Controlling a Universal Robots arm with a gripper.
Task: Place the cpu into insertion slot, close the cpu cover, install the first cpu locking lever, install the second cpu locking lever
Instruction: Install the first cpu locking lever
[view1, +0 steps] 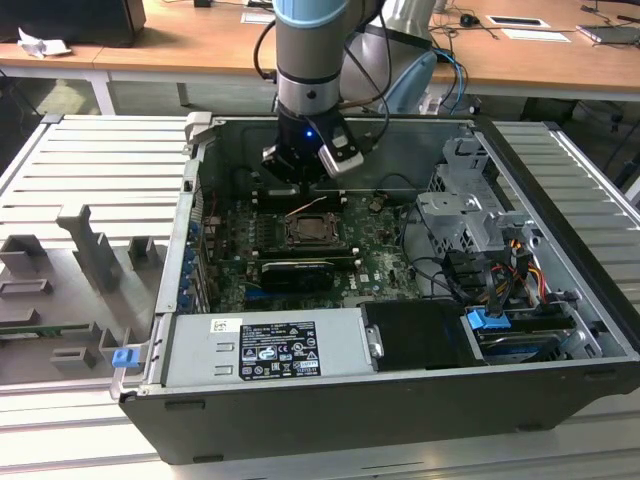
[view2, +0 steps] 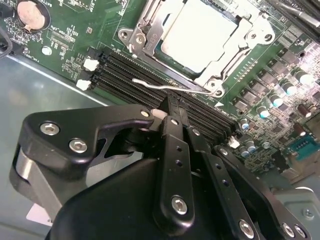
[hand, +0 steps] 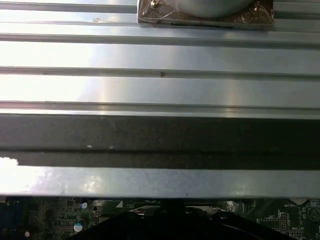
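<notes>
In the insertion slot (view2: 197, 35), the cpu (view2: 200, 30) seemingly lies flat, silver-topped.

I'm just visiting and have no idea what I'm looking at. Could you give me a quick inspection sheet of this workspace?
Surface: ribbed grey metal table carrying an open black computer case.
Job's things: silver-grey square cpu sits in the socket on the green circuit board; silver metal cpu cover lies down around it; thin wire locking lever stands beside the socket.
Clutter: grey plastic fixtures on the table.
Grippers: black gripper hangs over the memory slots near the lever, holding nothing.
Cables: coloured wire bundles by the drive cage.
Surroundings: wooden desks behind.
</notes>
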